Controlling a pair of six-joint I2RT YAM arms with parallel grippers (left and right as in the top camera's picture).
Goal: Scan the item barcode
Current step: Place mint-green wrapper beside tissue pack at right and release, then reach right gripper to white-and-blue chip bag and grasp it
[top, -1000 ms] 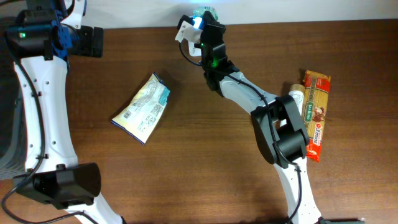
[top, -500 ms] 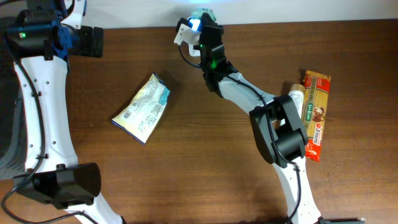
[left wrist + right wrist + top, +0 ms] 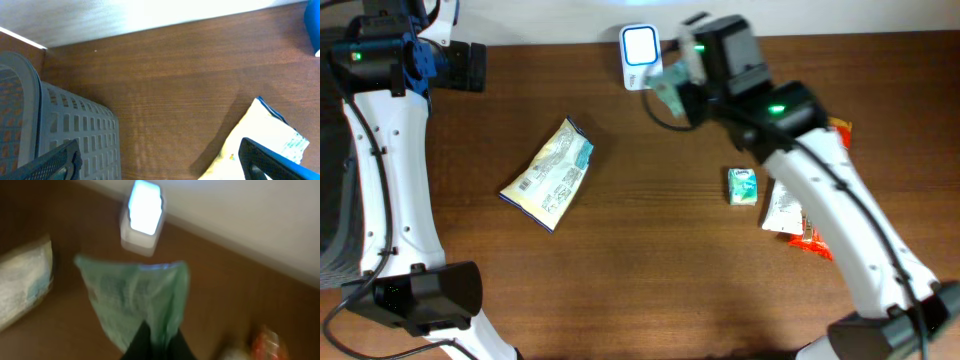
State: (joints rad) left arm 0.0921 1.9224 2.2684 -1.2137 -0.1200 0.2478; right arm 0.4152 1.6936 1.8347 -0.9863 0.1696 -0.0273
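The right gripper (image 3: pixel 678 88) is clenched on one green pouch (image 3: pixel 142 297), held just right of the single lit scanner (image 3: pixel 640 45) at the far edge. The left gripper (image 3: pixel 159 150) hangs released, far left. Four other items lie on the table (image 3: pixel 650 270): white bag (image 3: pixel 548 175), green box (image 3: pixel 742 186), white packet (image 3: pixel 782 210), red packet (image 3: pixel 815 242).

Matt wood-grain table (image 3: pixel 650 280), thin translucent green plastic pouch (image 3: pixel 142 295), grey moulded plastic basket (image 3: pixel 75 131), crinkly packet (image 3: pixel 548 177)

green pouch (image 3: pixel 140 300) blurred, print unreadable, grey basket (image 3: pixel 65 130) cut by frame edge, red packet (image 3: pixel 811 241) partly under right arm (image 3: pixel 820 185)
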